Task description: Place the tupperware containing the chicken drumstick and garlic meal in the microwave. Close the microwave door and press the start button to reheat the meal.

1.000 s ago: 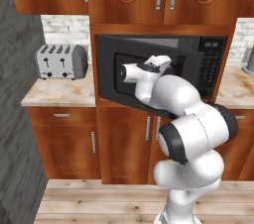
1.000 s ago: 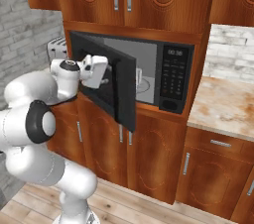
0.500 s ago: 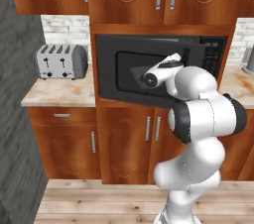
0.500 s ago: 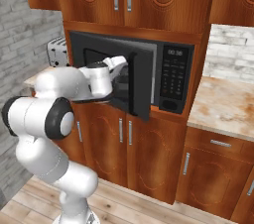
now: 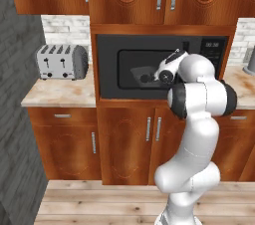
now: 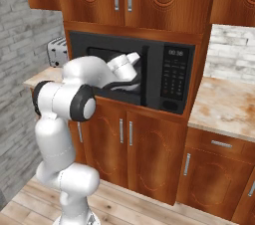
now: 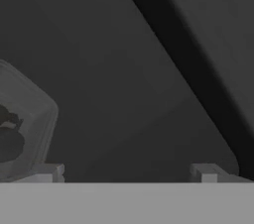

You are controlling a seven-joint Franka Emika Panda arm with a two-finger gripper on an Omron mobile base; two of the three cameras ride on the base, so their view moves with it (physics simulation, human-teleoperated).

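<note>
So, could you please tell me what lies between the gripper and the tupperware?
The microwave door: in the hand view the tupperware shows dimly behind its window.

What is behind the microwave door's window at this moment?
Through the dark window of the black microwave door, a translucent rounded-corner tupperware shows with a dark food lump inside. The glass dims everything, so the turntable and the rest of the interior cannot be made out.
</note>
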